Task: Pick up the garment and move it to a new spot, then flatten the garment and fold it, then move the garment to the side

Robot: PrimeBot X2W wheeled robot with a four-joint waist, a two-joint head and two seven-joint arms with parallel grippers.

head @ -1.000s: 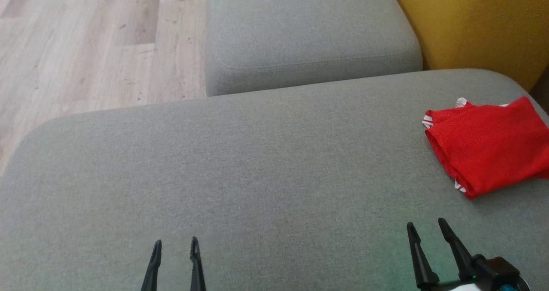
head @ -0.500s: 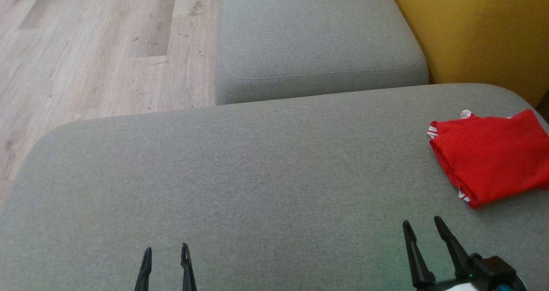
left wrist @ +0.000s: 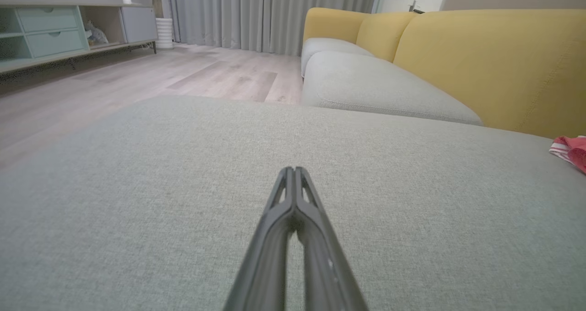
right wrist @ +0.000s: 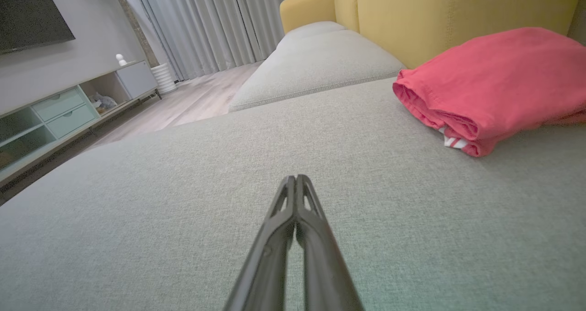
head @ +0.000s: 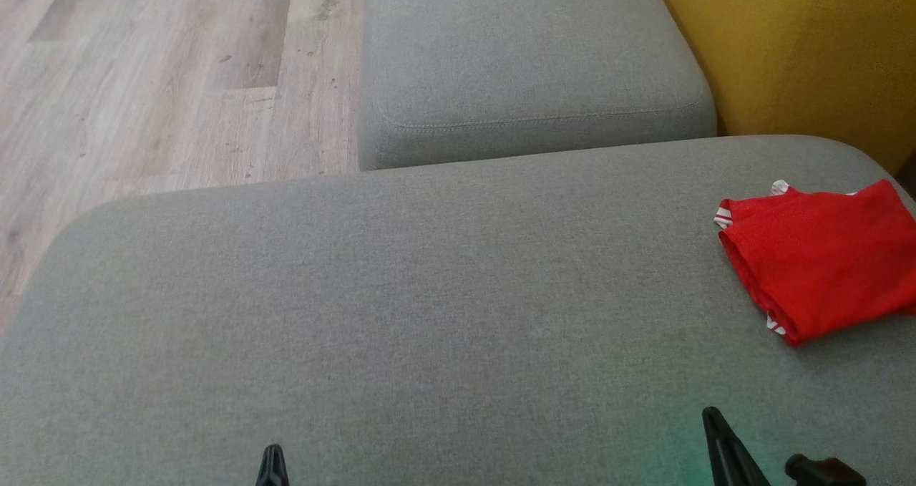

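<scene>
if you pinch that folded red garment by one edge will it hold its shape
Likely floppy: the red garment is soft cloth in loose folds, so one lifted edge may unfold it. Pushed, it would probably bunch rather than slide on the woven grey cushion.

I see the garment (head: pixel 823 257) at the far right of the grey cushion (head: pixel 401 293), up against its right edge and near the yellow backrest (head: pixel 801 49). It is red and folded into a compact, roughly rectangular bundle of several layers, resting flat on the fabric. White-and-red striped trim peeks out at 2 corners, the far left one and the near one. From my right wrist view the folded left edge looks thick and rounded, and the top is slightly rumpled.
</scene>
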